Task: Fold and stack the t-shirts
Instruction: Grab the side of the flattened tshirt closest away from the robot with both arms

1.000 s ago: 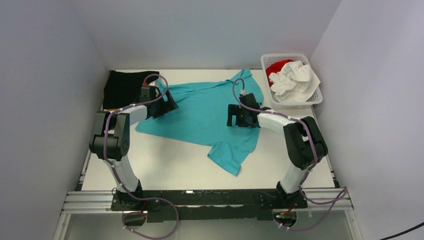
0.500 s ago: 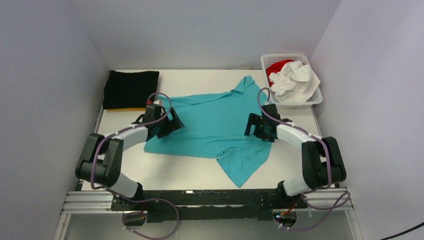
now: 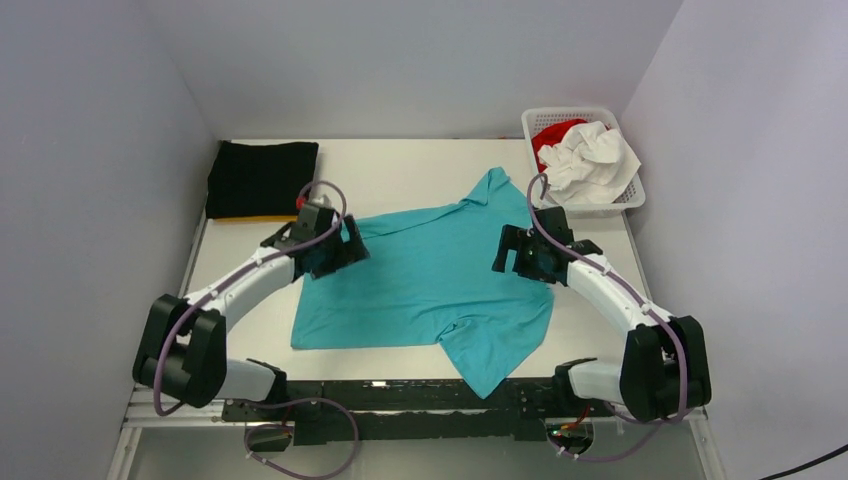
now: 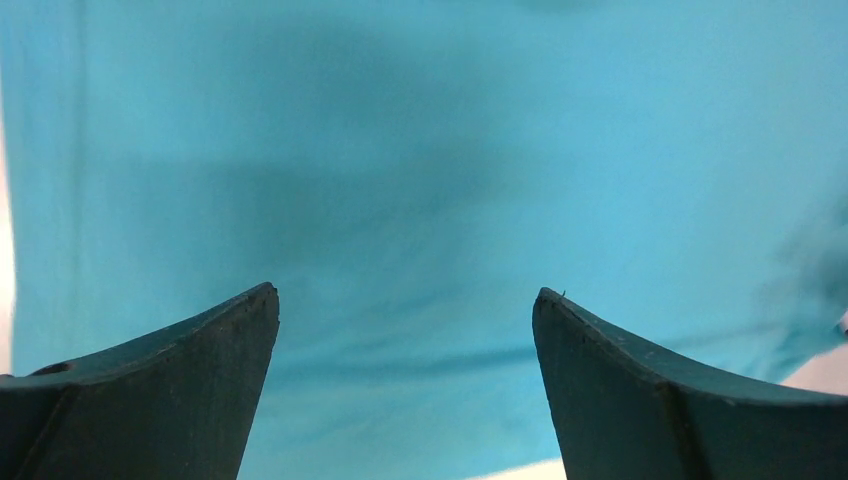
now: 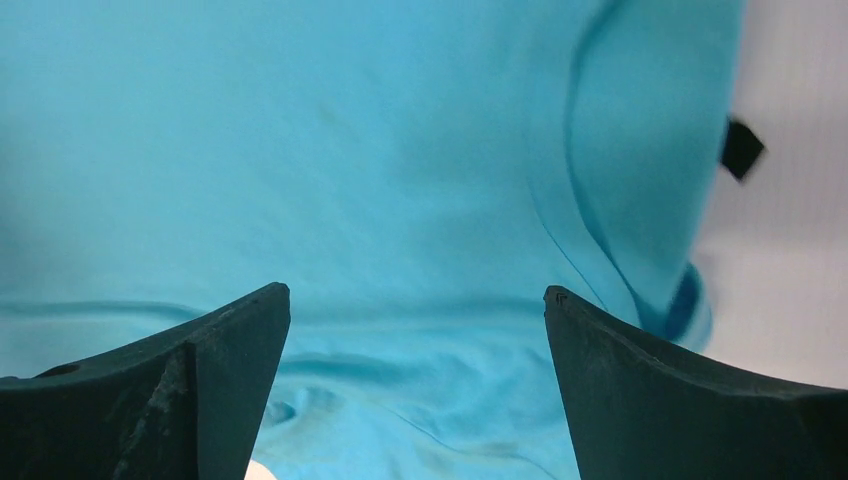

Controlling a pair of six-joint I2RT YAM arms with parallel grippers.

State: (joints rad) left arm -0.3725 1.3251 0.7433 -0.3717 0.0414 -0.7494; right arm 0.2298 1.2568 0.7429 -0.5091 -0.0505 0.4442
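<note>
Turquoise t-shirt (image 3: 425, 290) now lies flat across the middle of the table (image 3: 400, 160), one sleeve reaching the near edge. Over the last second we drew it towards us and smoothed it out. Our left gripper (image 4: 405, 300) and right gripper (image 5: 417, 295) sit over its sides, fingers spread wide, pinching nothing. We judge it ready for folding, with a folded black t-shirt (image 3: 262, 175) lying far left.

White plastic lattice basket (image 3: 556, 114) at the far right corner of my bench (image 3: 400, 165), a plain white top; silver metal rail (image 3: 175, 408) along its near edge; pale walls (image 3: 400, 60) on the other three sides.
</note>
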